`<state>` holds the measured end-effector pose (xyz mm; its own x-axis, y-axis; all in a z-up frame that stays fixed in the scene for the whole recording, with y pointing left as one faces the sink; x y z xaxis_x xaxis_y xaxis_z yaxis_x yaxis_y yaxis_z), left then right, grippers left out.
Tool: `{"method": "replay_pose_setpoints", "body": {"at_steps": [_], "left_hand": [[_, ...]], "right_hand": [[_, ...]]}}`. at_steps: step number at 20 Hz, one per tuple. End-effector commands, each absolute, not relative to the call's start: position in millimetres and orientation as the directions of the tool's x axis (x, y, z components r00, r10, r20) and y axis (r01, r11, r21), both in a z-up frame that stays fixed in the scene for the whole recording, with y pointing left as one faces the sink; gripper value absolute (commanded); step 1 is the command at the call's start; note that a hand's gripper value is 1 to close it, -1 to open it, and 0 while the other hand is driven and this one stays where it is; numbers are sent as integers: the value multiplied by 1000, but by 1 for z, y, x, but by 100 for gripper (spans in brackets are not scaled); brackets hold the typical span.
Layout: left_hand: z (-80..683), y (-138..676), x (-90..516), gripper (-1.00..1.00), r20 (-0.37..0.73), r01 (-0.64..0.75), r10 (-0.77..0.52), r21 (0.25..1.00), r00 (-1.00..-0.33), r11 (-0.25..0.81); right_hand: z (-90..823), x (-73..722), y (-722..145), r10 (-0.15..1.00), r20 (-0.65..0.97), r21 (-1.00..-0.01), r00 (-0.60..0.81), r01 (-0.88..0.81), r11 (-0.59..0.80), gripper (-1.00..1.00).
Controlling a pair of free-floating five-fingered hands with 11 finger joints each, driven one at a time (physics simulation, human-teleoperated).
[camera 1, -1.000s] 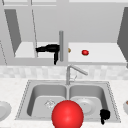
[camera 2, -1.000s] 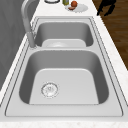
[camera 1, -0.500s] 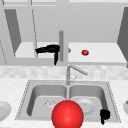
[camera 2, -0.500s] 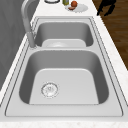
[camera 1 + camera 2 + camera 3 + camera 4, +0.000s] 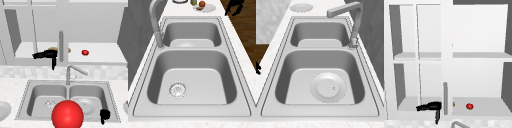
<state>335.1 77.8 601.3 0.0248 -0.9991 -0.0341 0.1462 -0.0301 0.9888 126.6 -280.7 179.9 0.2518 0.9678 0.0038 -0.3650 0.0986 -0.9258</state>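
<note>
Left hand (image 5: 47, 54) open beside cabinet handle (image 5: 61, 46); right hand (image 5: 104, 114) curled, holding nothing, at sink (image 5: 110, 91) rim

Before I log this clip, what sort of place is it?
Most likely a kitchen: a double-basin steel sink with a gooseneck faucet, a plate in one basin, and an open wall cabinet above.

Two free-floating hands are seen, the left hand (image 5: 47, 54) and the right hand (image 5: 105, 115). Both are rendered in uniform matte black, human-like in shape, without arms, markings or cables.
</note>
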Motion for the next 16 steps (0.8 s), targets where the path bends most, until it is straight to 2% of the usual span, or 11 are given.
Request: {"method": "replay_pose_setpoints", "body": {"at_steps": [1,7,16], "left_hand": [[593,83,315,-100,17,103,-999,995,-44,12],[578,90,308,-100,-18,61,-994,998,-103,-24],[541,89,307,-100,-13,115,-973,993,-229,-41]], "right_hand": [[180,127,-281,968,4,-926,252,-365,99,0],[180,127,-281,968,4,-926,252,-365,99,0],[180,127,-281,968,4,-926,252,-365,99,0]]}}
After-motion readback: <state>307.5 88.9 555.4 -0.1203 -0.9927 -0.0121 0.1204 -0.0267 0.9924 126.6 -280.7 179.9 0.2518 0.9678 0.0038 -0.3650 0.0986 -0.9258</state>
